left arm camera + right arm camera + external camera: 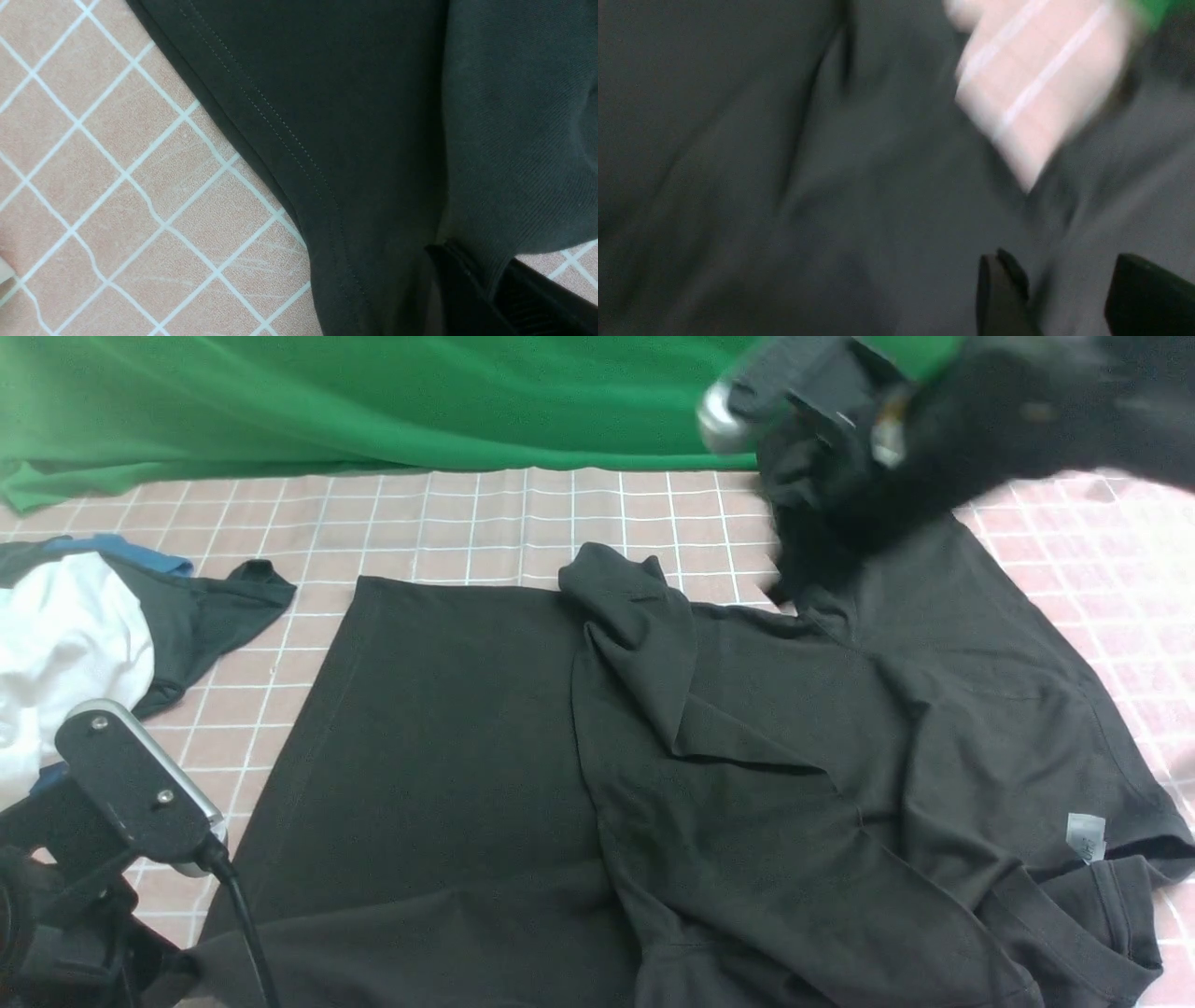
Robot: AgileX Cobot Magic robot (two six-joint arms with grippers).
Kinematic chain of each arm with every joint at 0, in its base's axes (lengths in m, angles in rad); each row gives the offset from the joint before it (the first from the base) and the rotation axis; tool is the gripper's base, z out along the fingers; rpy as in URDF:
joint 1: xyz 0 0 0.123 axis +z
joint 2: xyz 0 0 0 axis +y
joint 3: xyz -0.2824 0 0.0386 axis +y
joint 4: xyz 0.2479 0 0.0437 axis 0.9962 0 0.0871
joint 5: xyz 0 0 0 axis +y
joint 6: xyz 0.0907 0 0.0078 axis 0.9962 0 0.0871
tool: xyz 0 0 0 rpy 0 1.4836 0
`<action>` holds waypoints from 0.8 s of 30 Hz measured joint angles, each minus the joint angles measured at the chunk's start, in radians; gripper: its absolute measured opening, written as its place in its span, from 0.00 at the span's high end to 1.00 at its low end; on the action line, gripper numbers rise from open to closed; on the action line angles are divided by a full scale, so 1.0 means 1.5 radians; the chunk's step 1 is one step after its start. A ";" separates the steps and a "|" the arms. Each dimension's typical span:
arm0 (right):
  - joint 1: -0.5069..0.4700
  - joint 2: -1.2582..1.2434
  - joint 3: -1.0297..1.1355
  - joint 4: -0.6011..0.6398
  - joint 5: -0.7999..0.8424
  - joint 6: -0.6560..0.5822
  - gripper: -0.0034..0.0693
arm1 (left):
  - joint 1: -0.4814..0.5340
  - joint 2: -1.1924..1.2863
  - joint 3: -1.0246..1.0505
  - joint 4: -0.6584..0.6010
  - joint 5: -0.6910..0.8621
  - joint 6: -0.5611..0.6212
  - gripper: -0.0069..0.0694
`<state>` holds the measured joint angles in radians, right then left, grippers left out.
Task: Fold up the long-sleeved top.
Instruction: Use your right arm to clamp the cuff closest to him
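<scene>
Your left gripper (486, 284) is pinching a gathered bit of the long-sleeved top (448, 737), its tips pressing together on the black knit at the near left. Your right gripper (1057, 294) is holding its tips apart over the same top, beyond its middle toward the far right, with the arm blurring and dark cloth showing around and behind it; you cannot tell from this whether the fingers are touching any of it. Between and below the two arms, the top is spreading across most of the tabletop (448, 527), lying in loose layers instead of flat. One part is bunching up near its far edge, and a folded strip is running from there diagonally toward the right. Another part is rising behind your right arm at the far side. At the near right, a small white label (1086, 837) is showing on the cloth, close to a crumpled, turned-over part. Farther out, on the left, a white garment (79, 644) is resting over a dark grey garment with blue parts (219, 616), both sitting apart from the top's left edge. A green cloth (373, 401) is hanging along the far side, beyond the white-gridded surface.
</scene>
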<state>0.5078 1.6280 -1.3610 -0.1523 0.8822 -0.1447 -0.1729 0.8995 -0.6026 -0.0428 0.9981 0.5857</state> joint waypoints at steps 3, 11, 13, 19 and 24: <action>0.051 -0.116 0.125 0.012 0.097 0.049 0.45 | 0.000 0.000 0.000 0.000 0.002 0.000 0.86; 0.108 -0.242 0.392 0.015 0.097 0.109 0.19 | 0.000 0.000 0.000 -0.007 -0.019 0.000 0.86; 0.102 -0.242 0.429 0.015 0.043 0.125 0.17 | 0.000 0.000 0.000 -0.009 -0.021 0.000 0.86; 0.079 -0.201 0.479 0.015 -0.059 0.193 0.16 | 0.000 0.000 0.000 -0.019 -0.021 0.000 0.86; 0.060 -0.163 0.480 0.015 -0.076 0.212 0.16 | 0.000 0.000 0.000 -0.022 -0.021 0.000 0.86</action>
<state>0.5980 1.3842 -0.6411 -0.1304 0.7688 0.1726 -0.1729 0.8993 -0.6026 -0.0758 0.9670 0.5857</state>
